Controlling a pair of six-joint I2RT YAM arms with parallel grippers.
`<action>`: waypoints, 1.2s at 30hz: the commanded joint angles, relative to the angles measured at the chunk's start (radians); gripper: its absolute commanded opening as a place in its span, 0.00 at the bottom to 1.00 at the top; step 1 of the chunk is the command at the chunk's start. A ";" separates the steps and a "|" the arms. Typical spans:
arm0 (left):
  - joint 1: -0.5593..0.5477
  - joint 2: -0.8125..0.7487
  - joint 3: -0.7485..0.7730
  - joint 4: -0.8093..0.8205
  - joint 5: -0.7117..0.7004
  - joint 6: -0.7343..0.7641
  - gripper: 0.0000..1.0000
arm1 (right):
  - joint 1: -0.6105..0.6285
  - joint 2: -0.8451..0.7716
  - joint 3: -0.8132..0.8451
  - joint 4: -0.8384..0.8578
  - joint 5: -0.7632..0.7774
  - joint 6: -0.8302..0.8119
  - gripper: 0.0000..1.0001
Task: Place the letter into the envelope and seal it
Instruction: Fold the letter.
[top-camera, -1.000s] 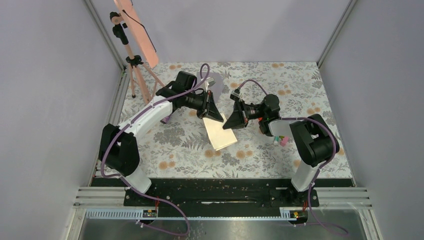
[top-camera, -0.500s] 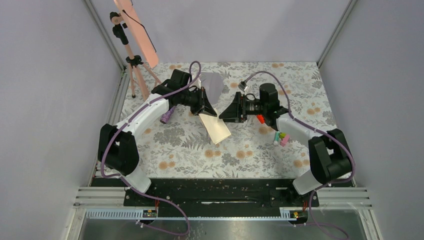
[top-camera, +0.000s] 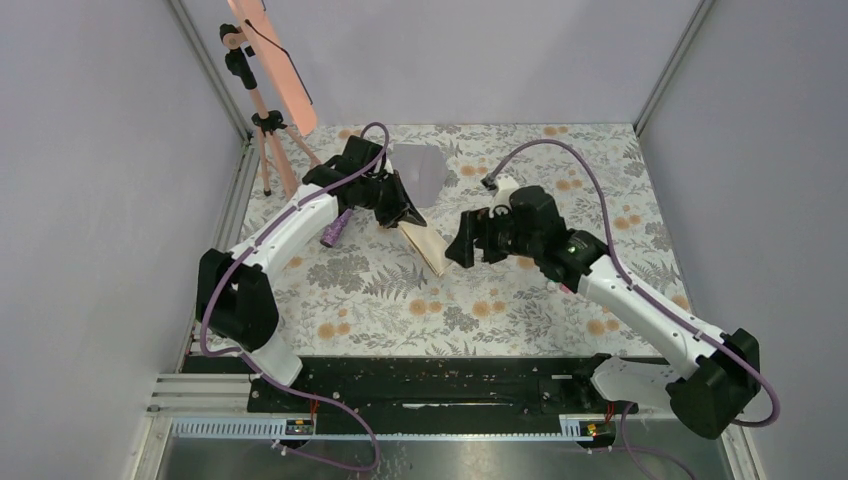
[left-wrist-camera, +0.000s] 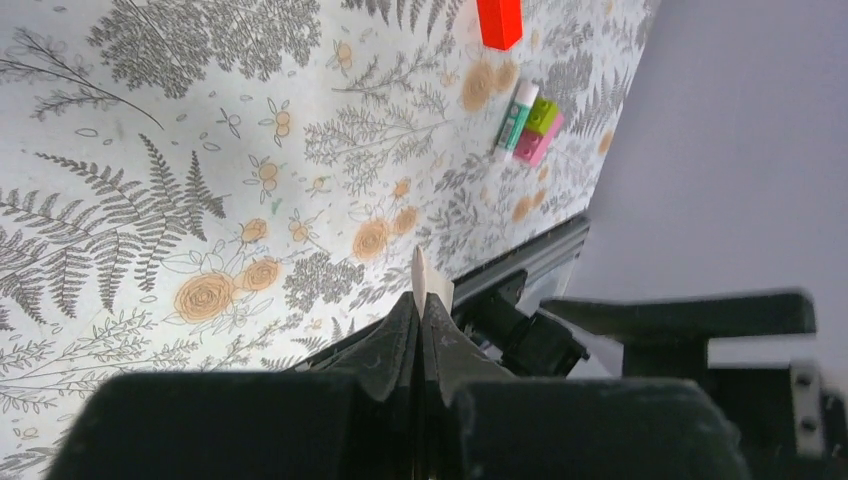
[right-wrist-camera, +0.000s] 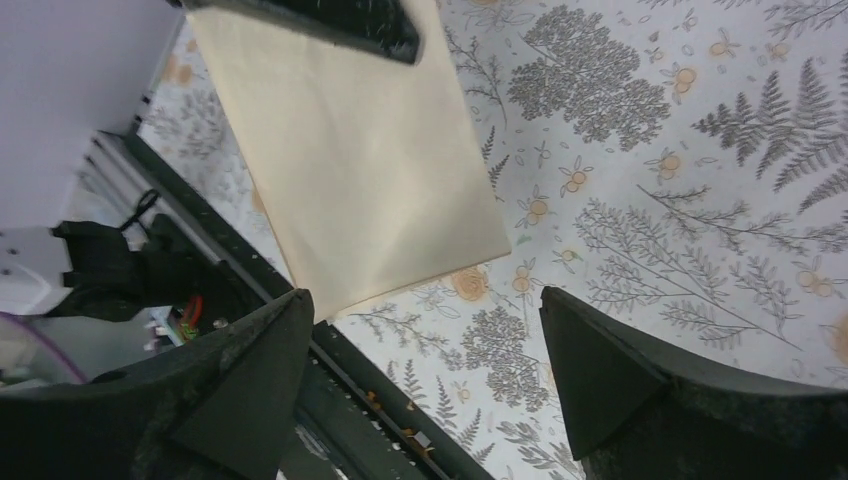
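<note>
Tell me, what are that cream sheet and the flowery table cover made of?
The letter looks like matte cream paper: plain, flat and thin. The table cover seems to be printed vinyl or cloth, judging by its smooth fern-and-flower pattern; I cannot tell which.

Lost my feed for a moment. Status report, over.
Left gripper shut on the letter, held tilted in the air. Right gripper open beside it, holding nothing. Envelope flat on the table, beyond the left gripper.

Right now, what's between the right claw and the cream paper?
Nothing. The right wrist view shows the open right gripper facing the letter, with flowered table and the black rail at its edge behind the gap.
</note>
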 joint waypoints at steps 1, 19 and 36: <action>-0.016 -0.010 0.125 -0.086 -0.164 -0.090 0.00 | 0.144 -0.021 0.067 -0.141 0.362 -0.120 0.91; -0.030 -0.004 0.101 -0.100 -0.170 -0.173 0.00 | 0.508 0.162 0.176 0.027 0.761 -0.265 0.85; -0.031 0.001 0.079 -0.099 -0.149 -0.162 0.00 | 0.563 0.430 0.407 -0.090 0.980 -0.443 0.36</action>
